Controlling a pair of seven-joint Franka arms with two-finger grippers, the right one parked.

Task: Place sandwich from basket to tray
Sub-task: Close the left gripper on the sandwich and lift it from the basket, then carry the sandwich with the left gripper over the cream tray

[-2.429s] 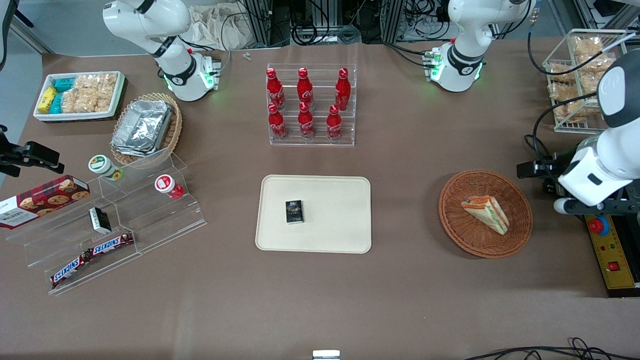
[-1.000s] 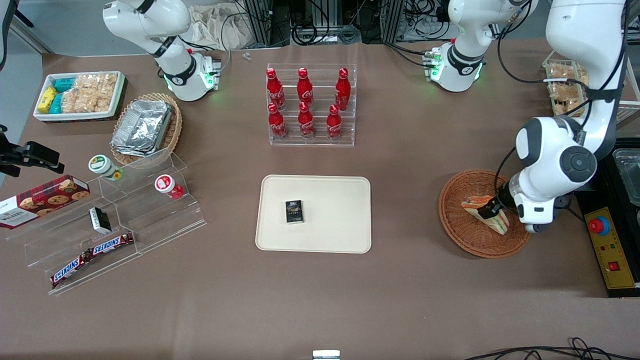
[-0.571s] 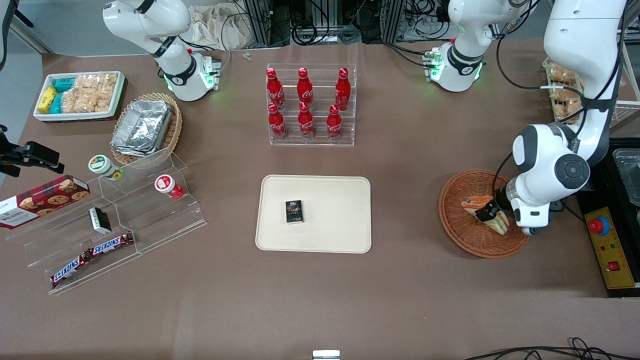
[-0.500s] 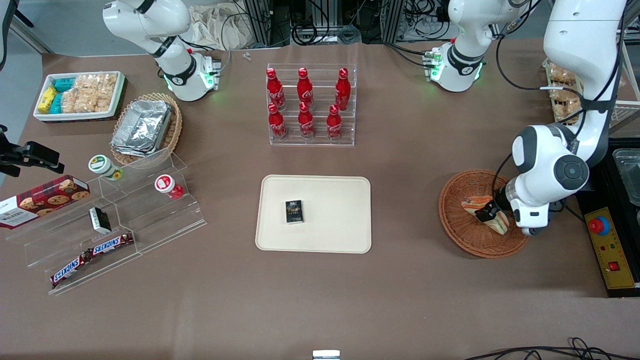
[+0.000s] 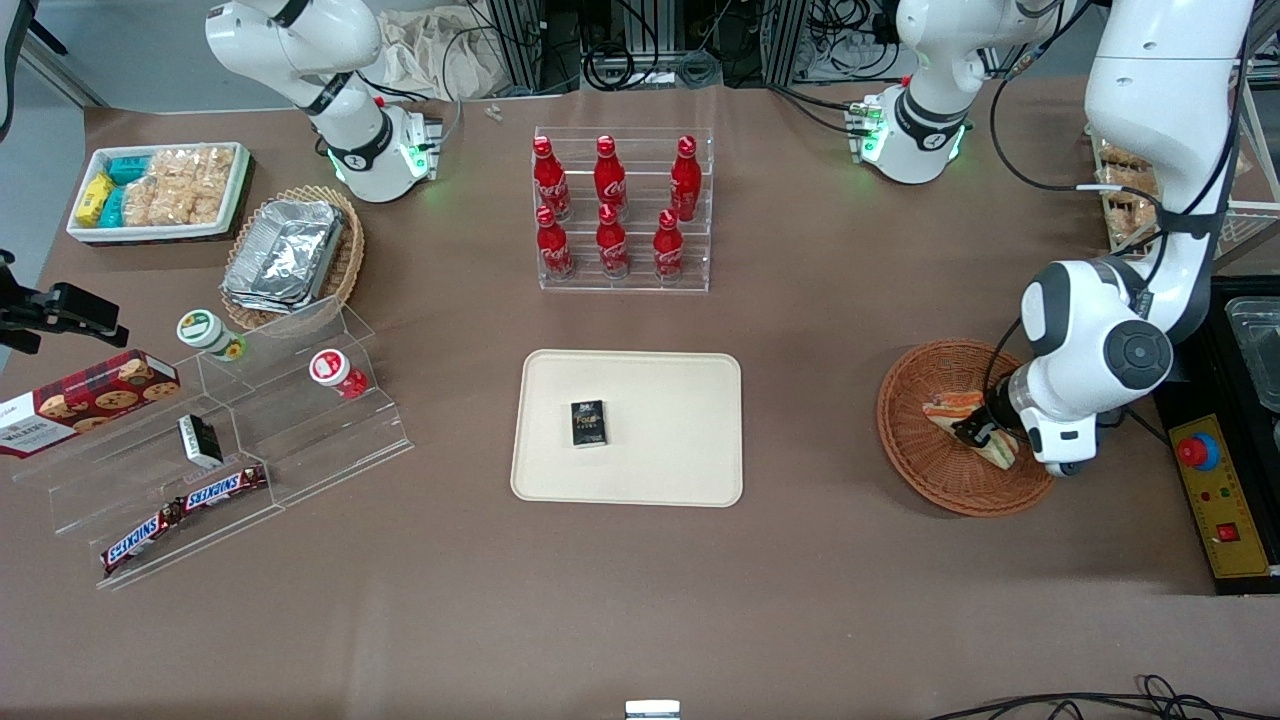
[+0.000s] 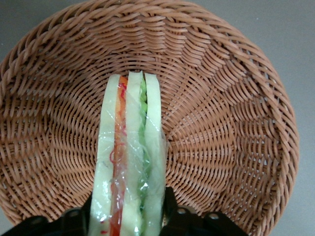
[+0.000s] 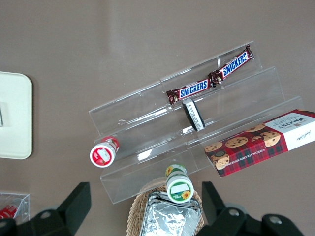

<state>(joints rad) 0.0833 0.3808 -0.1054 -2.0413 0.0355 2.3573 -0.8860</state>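
The sandwich, a wrapped wedge with orange and green filling, lies in the reddish-brown wicker basket toward the working arm's end of the table. My left gripper is down in the basket, shut on the sandwich. In the left wrist view the sandwich stands on edge, with a black finger pressed against each bread face of it; the gripper sits low over the basket. The cream tray lies at the table's middle, apart from the basket.
A small black box lies on the tray. A clear rack of red bottles stands farther from the camera than the tray. Clear stepped shelves with snacks, a foil-tray basket and a white snack bin are toward the parked arm's end.
The left arm swung in over the basket and its gripper came down onto the sandwich. In the last half second the wrist sank a little lower. The sandwich still lies in the basket.
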